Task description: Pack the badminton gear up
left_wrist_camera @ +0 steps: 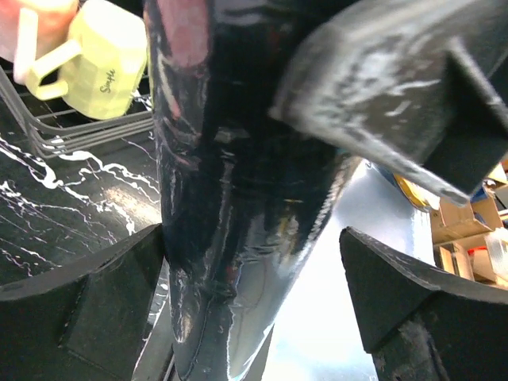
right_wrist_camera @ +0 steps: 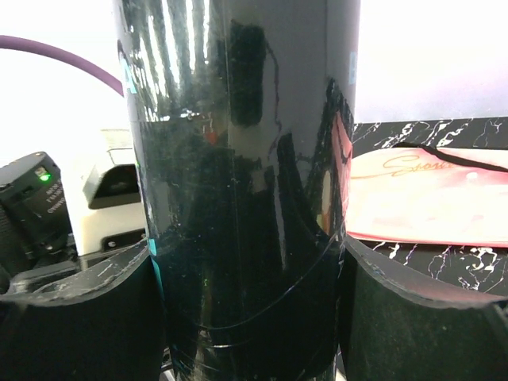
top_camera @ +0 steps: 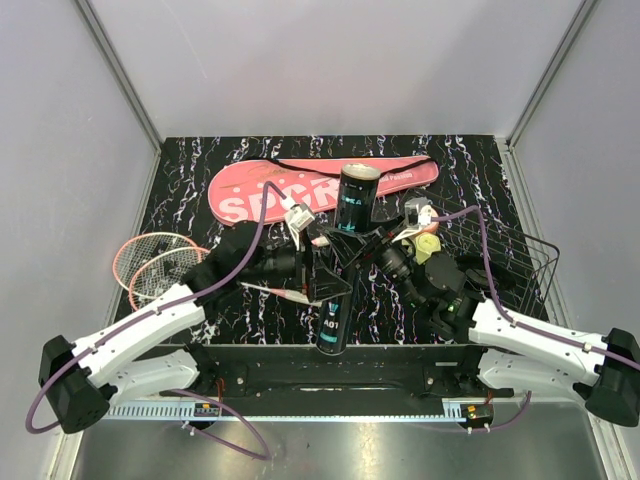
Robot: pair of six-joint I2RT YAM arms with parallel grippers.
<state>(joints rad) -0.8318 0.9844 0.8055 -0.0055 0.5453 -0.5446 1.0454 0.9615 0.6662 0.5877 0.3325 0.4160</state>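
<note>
right claw [right_wrist_camera: 250,270] is clamped round the tube [top_camera: 357,205], both dark pads pressed flat to its sides with no gap on either. the tube is long, round and glossy black, with teal lettering near each end. it is held off the worktop [top_camera: 190,170] at mid-scene, tilted, its top end leaning toward the cover [top_camera: 270,195] and its lower end toward the arm bases. its skin is slick as film, showing bright streaks and a pink reflection of the cover.

left claw [left_wrist_camera: 254,262] is spread wide about the same tube, not gripping. its one finger [left_wrist_camera: 87,302] sits against the tube or just beside it, i cannot tell which. the other finger [left_wrist_camera: 421,309] stands well apart, with pale background showing between it and the tube. the fingers are matt black wedges, scuffed grey at the edges.

the cover lies flat across the far half of the worktop, a long pink racquet shape with big white letters and a thin black strap along its far edge. two racquets [top_camera: 150,262] lie at the left edge, heads overlapping, pink-red rims with fine pale strings, beside the left arm.

the worktop is black, veined in white and pink like marble. a wire basket [top_camera: 520,265] sits at the right, thin black rods. a yellow-green cup [left_wrist_camera: 107,67] with a handle lies at it, matt and faceted.
</note>
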